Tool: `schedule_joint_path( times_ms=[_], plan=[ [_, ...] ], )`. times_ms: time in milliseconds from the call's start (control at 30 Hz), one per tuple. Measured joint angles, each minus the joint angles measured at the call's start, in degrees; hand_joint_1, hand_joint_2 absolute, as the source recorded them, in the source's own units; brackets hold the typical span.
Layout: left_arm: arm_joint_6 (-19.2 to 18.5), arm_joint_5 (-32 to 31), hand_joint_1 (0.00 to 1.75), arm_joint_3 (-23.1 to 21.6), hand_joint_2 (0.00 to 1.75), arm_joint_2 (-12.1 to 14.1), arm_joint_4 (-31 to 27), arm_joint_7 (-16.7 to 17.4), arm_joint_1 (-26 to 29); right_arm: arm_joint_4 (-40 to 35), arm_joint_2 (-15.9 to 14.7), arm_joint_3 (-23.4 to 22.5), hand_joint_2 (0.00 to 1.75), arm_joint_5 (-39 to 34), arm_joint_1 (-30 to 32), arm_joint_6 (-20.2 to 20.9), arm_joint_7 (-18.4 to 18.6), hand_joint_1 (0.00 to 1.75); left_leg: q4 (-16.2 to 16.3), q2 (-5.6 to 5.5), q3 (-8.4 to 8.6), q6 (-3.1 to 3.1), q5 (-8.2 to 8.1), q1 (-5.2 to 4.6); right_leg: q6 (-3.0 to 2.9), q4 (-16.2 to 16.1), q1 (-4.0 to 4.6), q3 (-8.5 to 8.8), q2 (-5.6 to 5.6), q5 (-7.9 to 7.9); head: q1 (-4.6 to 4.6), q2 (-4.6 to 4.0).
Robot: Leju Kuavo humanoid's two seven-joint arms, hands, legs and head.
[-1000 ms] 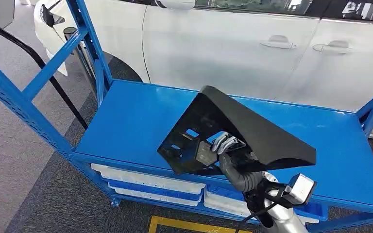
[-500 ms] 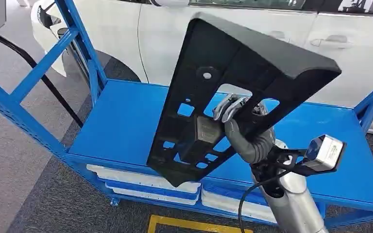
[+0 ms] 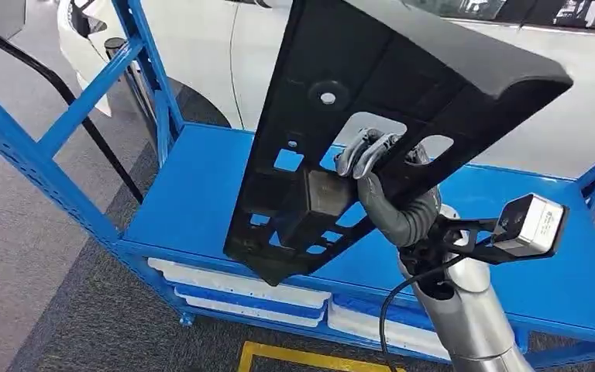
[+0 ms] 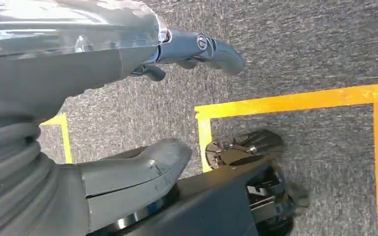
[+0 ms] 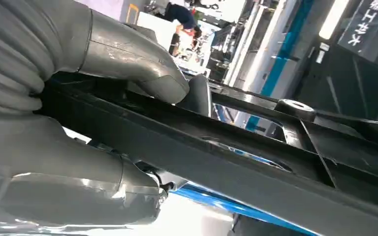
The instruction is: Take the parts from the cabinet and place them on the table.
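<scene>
Your white car [image 3: 201, 70] fills the top of the head view, behind the blue cabinet [image 3: 201, 194], whose blue uprights frame the left and right edges. The black part [image 3: 372, 116] sits centre frame, raised above the shelf — your right hand [image 3: 372, 167] grips it through an opening. The left wrist view shows your left hand [image 4: 142, 118], fingers apart, holding nothing, over grey carpet with yellow floor tape [image 4: 285, 101].

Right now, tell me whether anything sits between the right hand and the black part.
Nothing does: the right hand already grips the black part through one of its openings, holding it tilted above the blue shelf.
</scene>
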Motion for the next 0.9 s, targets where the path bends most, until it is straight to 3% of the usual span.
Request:
schedule_joint_path(
  times_ms=[100, 133, 200, 300, 333, 367, 400, 467, 500, 533, 633, 667, 700, 733, 800, 833, 867, 900],
  plan=[
    [0.0, 0.0, 0.0, 0.0, 1.75, 0.0, 0.0, 0.0, 0.0, 0.0, -0.1, 0.1, 1.75, -0.1, 0.0, 0.0, 0.0, 1.75, 0.0, 0.08, -0.21, -0.74, 0.0, 0.02, -0.89, -0.4, 0.32, -0.4, 0.23, 0.02, 0.0, 0.0],
    [0.0, 0.0, 0.0, 0.0, 1.75, 0.0, 0.0, 0.0, 0.0, 0.0, -0.1, 0.1, 1.75, -0.2, 0.0, 0.0, 0.0, 1.75, -0.1, 0.08, -0.13, -1.1, -0.03, -0.06, -1.28, -0.7, 0.07, -0.4, 0.27, 0.16, 0.0, 0.0],
    [-0.3, 0.4, 0.0, 0.0, 1.75, 0.0, 0.0, 0.1, 0.0, 0.0, -0.1, 0.2, 1.75, -0.7, 0.0, 0.0, 0.0, 1.75, 2.0, 0.19, -0.92, -1.75, -1.84, 0.04, -2.02, -1.3, -0.34, -0.01, 0.12, 0.4, -0.02, 0.0],
    [-0.4, 0.4, 0.0, 0.0, 1.75, 0.0, 0.0, 0.1, 0.5, 0.0, -0.2, 0.2, 1.75, -1.5, 1.1, 0.0, -0.6, 1.75, 15.4, 0.2, -7.23, -2.49, -8.11, 0.37, -2.38, -1.2, -0.23, -0.06, -0.08, 0.31, -0.02, 0.0],
    [-0.4, 0.4, 0.0, 0.0, 1.75, 0.0, 0.0, 0.2, 0.7, 0.0, -0.3, 0.4, 1.75, -1.6, 1.7, 0.0, -0.7, 1.75, 18.2, 0.21, -8.66, -2.63, -8.65, 0.42, -2.38, -1.2, -0.21, -0.05, -0.08, 0.29, -0.02, 0.0],
    [-0.4, 0.5, 0.0, 0.0, 1.75, 0.0, 0.0, 0.4, 1.0, 0.1, -0.4, 0.5, 1.75, -1.8, 2.2, 0.0, -0.8, 1.75, 18.0, 0.21, -8.74, -2.67, -7.6, 0.48, -2.37, -1.2, -0.21, 0.0, -0.05, 0.28, 0.0, 0.0],
    [-0.5, 0.7, 0.0, 0.1, 1.75, 0.1, 0.0, 0.5, 1.2, 0.1, -0.6, 0.7, 1.75, -2.2, 2.5, 0.0, -0.8, 1.75, 15.1, 0.21, -7.5, -2.6, -5.51, 0.52, -2.34, -1.1, -0.22, 0.03, 0.03, 0.27, -0.02, 0.0],
    [-0.6, 1.2, 0.0, 0.4, 1.75, 0.1, 0.0, 0.6, 1.2, 0.3, -0.9, 1.0, 1.75, -3.3, 2.4, 0.0, -0.8, 1.75, 4.5, 0.22, -2.44, -2.15, -0.21, 0.55, -2.21, -0.8, -0.23, 0.13, 0.11, 0.3, 0.0, 0.0],
    [-0.7, 1.4, 0.0, 0.5, 1.75, 0.1, 0.0, 0.7, 1.1, 0.4, -1.0, 1.1, 1.75, -3.8, 2.3, -0.1, -0.7, 1.75, 0.7, 0.21, -0.81, -1.71, 0.16, 0.48, -2.01, -0.8, -0.19, 0.07, 0.12, 0.26, 0.0, 0.0],
    [-0.9, 1.6, 0.0, 0.5, 1.75, 0.2, 0.0, 0.7, 1.0, 0.6, -1.2, 1.2, 1.75, -4.1, 2.2, -0.1, -0.7, 1.75, 0.2, 0.13, -0.56, -1.45, 0.41, 0.17, -1.56, -0.5, 0.15, -0.19, 0.22, 0.34, 0.0, 0.0],
    [-1.6, 1.6, 0.0, 0.7, 1.75, 0.3, 0.0, 0.9, 1.0, 1.4, -1.3, 1.7, 1.75, -4.6, 1.7, -0.3, -0.5, 1.75, 0.4, 0.0, -1.11, -0.63, 0.9, -0.02, -0.53, -0.9, -0.09, -0.37, 0.16, 1.0, 0.0, 0.0],
    [-1.7, 1.6, 0.0, 0.7, 1.75, 0.3, 0.0, 0.9, 1.0, 1.6, -1.4, 1.8, 1.75, -4.6, 1.4, -0.5, -0.5, 1.75, -0.6, 0.15, -1.05, 0.01, 1.6, 0.6, -0.17, -0.8, 0.07, -0.55, 0.24, 0.84, 0.0, 0.0],
    [-1.8, 1.5, 0.0, 0.8, 1.75, 0.3, 0.0, 1.0, 0.8, 1.7, -1.5, 1.8, 1.75, -4.6, 1.3, -0.7, -0.5, 1.75, -0.8, 0.23, -1.16, 0.39, 2.04, 0.46, -0.04, 0.3, -0.07, -0.99, 0.21, -0.85, 0.0, 0.0],
    [-1.9, 1.2, 0.0, 0.8, 1.75, 0.3, 0.0, 1.0, 0.7, 1.9, -1.5, 2.0, 1.75, -4.4, 1.1, -1.0, -0.4, 1.75, -0.8, 0.31, -1.56, 0.84, 2.37, 0.45, 0.03, 3.4, -0.18, -2.11, 0.18, -3.76, 0.0, 0.0],
    [-2.1, 1.2, 0.0, 0.8, 1.75, 0.3, 0.0, 1.0, 0.6, 2.3, -1.6, 2.2, 1.75, -4.1, 1.2, -1.5, -0.4, 1.75, -0.7, 0.34, -2.5, 0.85, 2.97, 0.33, 0.33, 12.1, -0.22, -5.15, 0.14, -8.94, 0.0, 0.0],
    [-2.2, 1.1, 0.0, 0.8, 1.75, 0.3, 0.0, 1.2, 0.6, 2.5, -1.7, 2.3, 1.75, -4.0, 1.2, -1.5, -0.5, 1.75, -0.6, 0.37, -3.09, 0.84, 3.36, 0.27, 0.47, 15.5, -0.25, -6.09, 0.13, -10.33, 0.0, 0.0],
    [-2.2, 1.1, 0.0, 0.8, 1.75, 0.3, 0.0, 1.2, 0.6, 2.7, -1.8, 2.4, 1.75, -4.0, 1.2, -1.5, -0.5, 1.75, -0.5, 0.44, -3.63, 0.79, 3.67, 0.26, 0.57, 16.2, -0.29, -5.84, 0.12, -10.22, 0.0, 0.0],
    [-2.2, 1.1, 0.0, 0.8, 1.75, 0.3, 0.0, 1.3, 0.6, 2.9, -2.1, 2.6, 1.75, -4.0, 1.2, -1.5, -0.5, 1.75, -0.3, 0.56, -4.2, 0.73, 3.99, 0.27, 0.58, 14.3, -0.34, -4.2, 0.1, -8.86, 0.0, 0.0]
  ],
)
